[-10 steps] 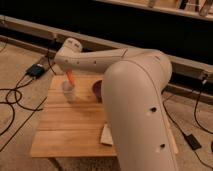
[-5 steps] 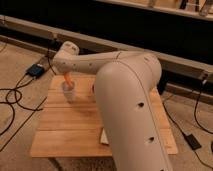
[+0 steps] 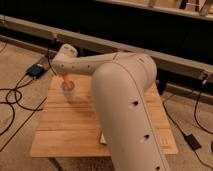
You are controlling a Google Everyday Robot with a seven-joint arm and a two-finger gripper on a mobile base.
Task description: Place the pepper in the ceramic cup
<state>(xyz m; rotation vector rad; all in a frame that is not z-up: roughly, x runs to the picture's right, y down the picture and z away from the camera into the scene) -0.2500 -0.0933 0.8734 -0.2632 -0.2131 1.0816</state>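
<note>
The orange pepper hangs upright just over the rim of the pale ceramic cup, its tip at or just inside the opening. The cup stands on the far left part of the wooden table. My gripper is right above the cup, at the end of the white arm that reaches in from the lower right, and it is shut on the pepper's top. The arm's bulk hides the table's middle and right.
A black rectangular device lies on the floor left of the table, with cables trailing from it. Another cable and adapter lie on the floor at right. A dark wall with a rail runs behind.
The gripper with the pepper has shifted slightly left and down, bringing the pepper onto the cup's opening. The arm's elbow has swung to the left.
</note>
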